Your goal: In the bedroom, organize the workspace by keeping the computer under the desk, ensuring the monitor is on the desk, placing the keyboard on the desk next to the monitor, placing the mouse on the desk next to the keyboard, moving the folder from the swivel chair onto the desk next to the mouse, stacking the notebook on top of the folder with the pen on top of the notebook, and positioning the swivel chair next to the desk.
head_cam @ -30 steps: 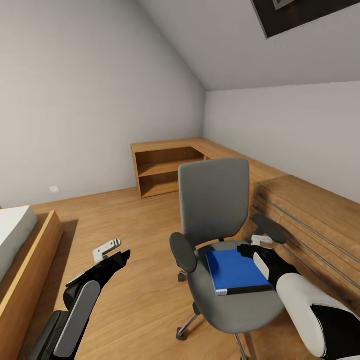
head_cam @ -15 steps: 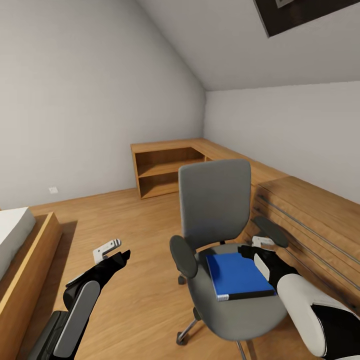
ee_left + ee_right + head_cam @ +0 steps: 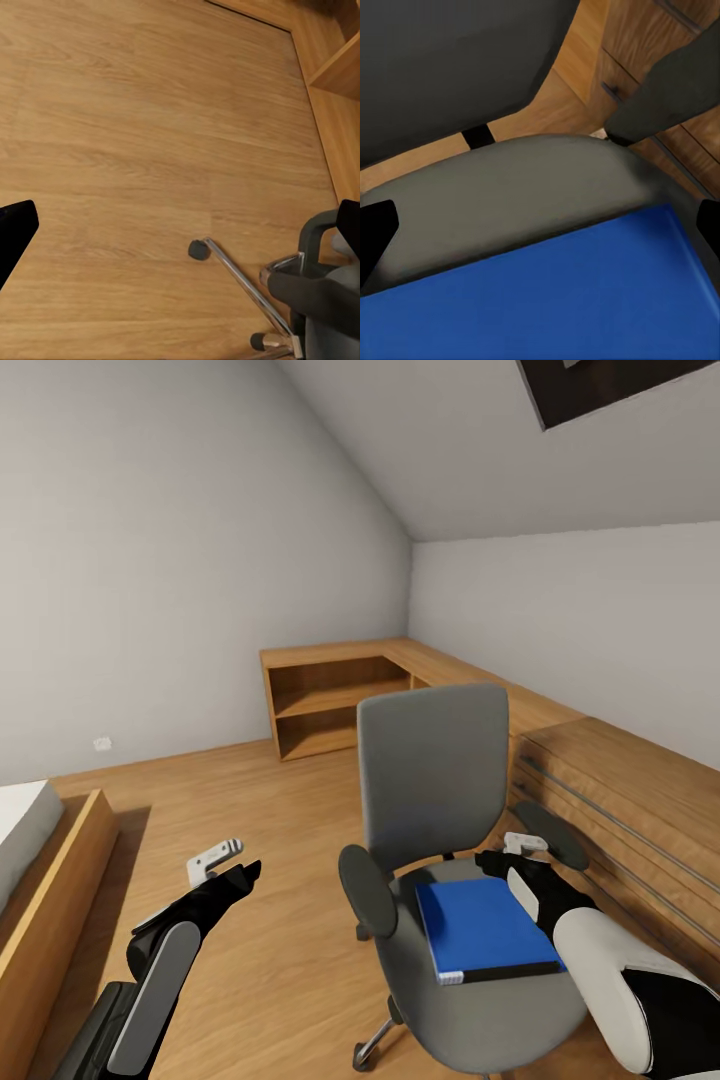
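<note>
The folder [image 3: 487, 929] lies flat on the seat of the swivel chair [image 3: 432, 770] in front of us, so moving it to the desk is not yet done — and we judge most of the task remains. Our right gripper [image 3: 508, 854] hovers over the folder's far right corner, jaws spread around nothing. Our left gripper [image 3: 222, 863] hangs open over the wood floor [image 3: 250, 790] to the left, with the low wood cabinet [image 3: 330, 695] far behind.

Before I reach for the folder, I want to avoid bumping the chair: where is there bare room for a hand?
Bare seat borders the folder on the side toward the left armrest and behind it, below the backrest. It is crowded on the right, where the right gripper sits by the right armrest.
</note>
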Available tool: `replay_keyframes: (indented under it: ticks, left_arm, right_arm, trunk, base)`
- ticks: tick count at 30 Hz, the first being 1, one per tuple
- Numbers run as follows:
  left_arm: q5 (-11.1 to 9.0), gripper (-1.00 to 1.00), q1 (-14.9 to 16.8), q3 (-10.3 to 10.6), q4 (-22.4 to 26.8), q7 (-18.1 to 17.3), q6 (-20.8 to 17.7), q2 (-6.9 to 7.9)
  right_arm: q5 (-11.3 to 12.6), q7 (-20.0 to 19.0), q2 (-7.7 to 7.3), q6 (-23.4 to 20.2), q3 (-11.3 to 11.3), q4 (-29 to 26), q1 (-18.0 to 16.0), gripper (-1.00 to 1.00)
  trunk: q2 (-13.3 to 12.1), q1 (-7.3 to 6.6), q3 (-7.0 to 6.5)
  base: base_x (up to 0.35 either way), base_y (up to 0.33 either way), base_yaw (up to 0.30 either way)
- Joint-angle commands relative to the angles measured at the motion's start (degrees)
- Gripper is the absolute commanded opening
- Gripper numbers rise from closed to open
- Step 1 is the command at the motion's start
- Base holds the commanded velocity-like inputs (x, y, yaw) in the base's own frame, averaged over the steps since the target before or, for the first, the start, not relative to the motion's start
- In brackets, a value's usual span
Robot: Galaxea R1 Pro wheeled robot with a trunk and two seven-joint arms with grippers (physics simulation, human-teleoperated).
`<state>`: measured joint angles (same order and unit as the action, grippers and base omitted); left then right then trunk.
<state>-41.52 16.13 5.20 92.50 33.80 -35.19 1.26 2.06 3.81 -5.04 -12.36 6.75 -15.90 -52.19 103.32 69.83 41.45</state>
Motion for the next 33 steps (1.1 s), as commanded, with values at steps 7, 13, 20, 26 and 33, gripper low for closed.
replay_keyframes:
  ticks: [7, 13, 20, 26, 33]
  left_arm:
    - [-0.51, 1.0, 0.05, 0.13, 0.05, 0.57, 0.0, 0.05]
    - [-0.57, 1.0, 0.05, 0.18, 0.07, 0.5, -0.02, -0.02]
    - [-1.08, 1.0, 0.05, -0.13, 0.13, 0.5, -0.04, -0.03]
    - [-1.33, 1.0, 0.05, -0.1, 0.14, 0.56, 0.02, -0.11]
    - [-1.37, 1.0, 0.05, 0.0, 0.14, 0.57, 0.03, -0.12]
  right_arm:
    - [0.22, 0.14, 0.0, -0.29, 0.06, -0.1, -0.01, 1.0]
    - [0.22, 0.14, 0.01, -0.29, 0.02, -0.1, -0.01, 1.0]
    - [0.22, 0.14, -0.05, -0.29, 0.02, -0.08, -0.01, 1.0]
    - [0.22, 0.14, -0.04, -0.29, 0.02, -0.02, -0.01, 1.0]
    - [0.21, 0.14, 0.02, -0.29, -0.06, -0.03, -0.01, 1.0]
  trunk:
    - [0.03, 0.0, 0.06]
    - [0.03, 0.0, 0.06]
    - [1.23, 0.66, 0.59]
    - [3.64, 1.98, 1.67]
    - [6.44, 3.51, 2.93]
  base:
    - [0.018, 0.0, 0.0]
    - [0.063, 0.0, 0.0]
    - [0.011, 0.0, 0.0]
    - [0.001, 0.0, 0.0]
    - [0.0, 0.0, 0.0]
